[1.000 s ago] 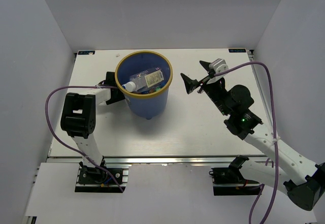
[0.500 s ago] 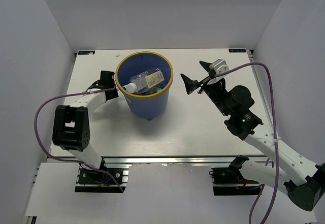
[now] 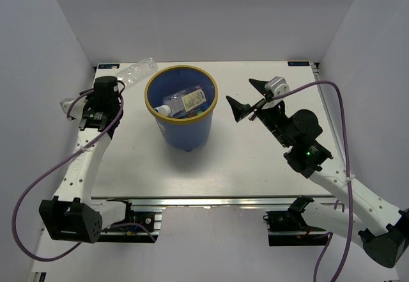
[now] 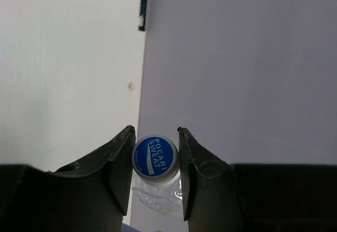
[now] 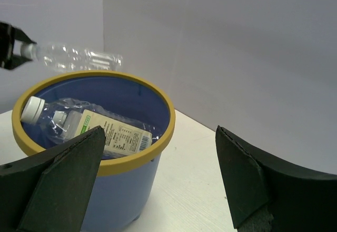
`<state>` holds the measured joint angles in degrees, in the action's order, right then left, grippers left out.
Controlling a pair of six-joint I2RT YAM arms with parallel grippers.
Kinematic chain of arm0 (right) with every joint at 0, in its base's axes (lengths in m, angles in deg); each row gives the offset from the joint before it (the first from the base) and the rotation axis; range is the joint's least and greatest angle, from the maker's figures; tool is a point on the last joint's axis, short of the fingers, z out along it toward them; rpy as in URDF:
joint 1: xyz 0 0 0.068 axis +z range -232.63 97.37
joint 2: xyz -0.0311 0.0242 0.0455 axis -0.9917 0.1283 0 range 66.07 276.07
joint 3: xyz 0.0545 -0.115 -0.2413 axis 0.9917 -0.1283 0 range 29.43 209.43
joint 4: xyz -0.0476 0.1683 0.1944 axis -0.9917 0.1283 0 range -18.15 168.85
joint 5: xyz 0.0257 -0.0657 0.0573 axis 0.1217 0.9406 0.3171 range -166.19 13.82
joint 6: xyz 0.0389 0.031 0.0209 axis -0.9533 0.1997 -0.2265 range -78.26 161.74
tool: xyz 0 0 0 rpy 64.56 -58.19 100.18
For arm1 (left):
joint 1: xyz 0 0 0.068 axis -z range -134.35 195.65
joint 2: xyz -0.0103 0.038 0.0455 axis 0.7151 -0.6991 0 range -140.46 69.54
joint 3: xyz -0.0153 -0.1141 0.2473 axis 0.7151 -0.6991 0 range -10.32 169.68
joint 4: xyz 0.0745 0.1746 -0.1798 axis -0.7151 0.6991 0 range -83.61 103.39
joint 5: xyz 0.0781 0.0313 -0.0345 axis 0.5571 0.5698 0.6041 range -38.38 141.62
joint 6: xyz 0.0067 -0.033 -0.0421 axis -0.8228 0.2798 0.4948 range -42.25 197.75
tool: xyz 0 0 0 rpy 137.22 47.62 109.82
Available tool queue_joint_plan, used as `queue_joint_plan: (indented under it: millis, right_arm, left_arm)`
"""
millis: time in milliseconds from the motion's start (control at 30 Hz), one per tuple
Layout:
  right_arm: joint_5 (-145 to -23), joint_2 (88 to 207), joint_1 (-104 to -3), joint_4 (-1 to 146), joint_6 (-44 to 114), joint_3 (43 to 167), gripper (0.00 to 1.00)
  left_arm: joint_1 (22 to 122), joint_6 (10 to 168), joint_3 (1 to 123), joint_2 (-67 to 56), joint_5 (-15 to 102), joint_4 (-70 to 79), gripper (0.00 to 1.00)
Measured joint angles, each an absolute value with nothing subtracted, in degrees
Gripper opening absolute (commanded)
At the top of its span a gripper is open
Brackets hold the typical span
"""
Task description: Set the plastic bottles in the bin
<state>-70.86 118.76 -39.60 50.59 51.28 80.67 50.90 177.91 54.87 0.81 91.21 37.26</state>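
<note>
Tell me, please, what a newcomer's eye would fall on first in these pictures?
The blue bin stands in the middle of the table, with a labelled bottle lying across inside. At its far-left side, the left fingers are shut on the blue cap of a clear bottle held out sideways in the air. The right fingers gape wide and empty to the bin's right.

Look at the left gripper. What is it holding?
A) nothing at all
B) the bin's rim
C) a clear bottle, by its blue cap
C: the left gripper is shut on the blue cap of a clear bottle.
</note>
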Motion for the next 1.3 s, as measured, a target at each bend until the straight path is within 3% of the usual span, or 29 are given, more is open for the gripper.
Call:
queue_joint_plan:
  millis: [233, 567, 1033, 1100, 1300]
  right_arm:
    - [-72.6, 116.9, -39.8, 50.7, 51.1, 80.2, 0.89]
    - [-74.7, 115.3, -39.8, 50.7, 50.9, 80.2, 0.89]
    - [-75.3, 115.5, -39.8, 50.9, 49.6, 80.2, 0.89]
    - [-75.3, 115.5, -39.8, 50.8, 49.6, 80.2, 0.89]
    - [-75.3, 115.5, -39.8, 50.8, 49.2, 80.2, 0.89]
  left_arm:
    - [50.8, 167.7, 58.3, 4.4, 93.7, 37.1, 0.00]
    - [50.8, 149.4, 67.2, 4.1, 81.0, 27.3, 0.00]
    - [56.1, 140.2, 51.1, 1.1, 56.5, 10.6, 0.00]
    - [57.0, 139.6, 50.1, 1.5, 56.4, 8.7, 0.04]
    - [58.2, 137.3, 49.0, 2.8, 56.8, 7.0, 0.37]
